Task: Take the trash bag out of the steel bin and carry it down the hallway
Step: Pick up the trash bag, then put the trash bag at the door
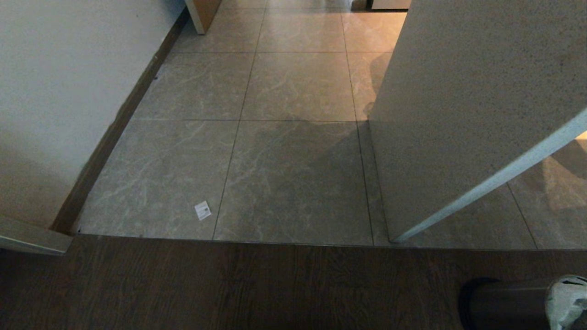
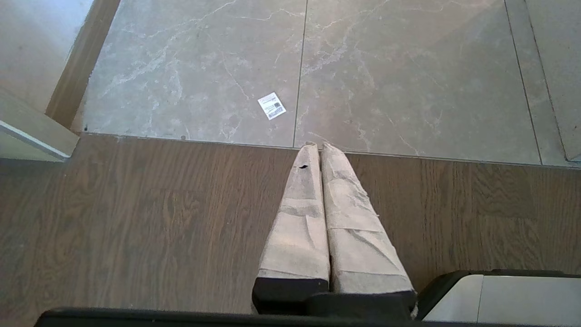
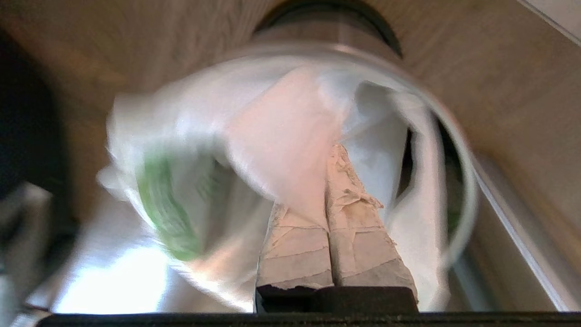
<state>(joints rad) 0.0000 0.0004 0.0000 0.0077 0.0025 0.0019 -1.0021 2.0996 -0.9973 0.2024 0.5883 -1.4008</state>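
Observation:
The steel bin [image 1: 504, 305] stands on the dark wood floor at the lower right of the head view, with the white crinkly trash bag [image 1: 568, 302] bulging out of its top. In the right wrist view my right gripper [image 3: 327, 190] sits over the bin's rim [image 3: 467, 181], shut on a fold of the trash bag [image 3: 281, 136]; green print shows on the bag. One finger is partly covered by plastic. My left gripper [image 2: 317, 146] hangs shut and empty over the wood floor. The tiled hallway [image 1: 298, 87] runs ahead.
A white wall with dark skirting [image 1: 55, 91] bounds the hallway's left side, and a speckled white panel [image 1: 458, 114] juts in on the right. A small white paper scrap [image 1: 202, 210] lies on the tiles near the threshold. The robot's white base [image 2: 522, 299] shows beside the left gripper.

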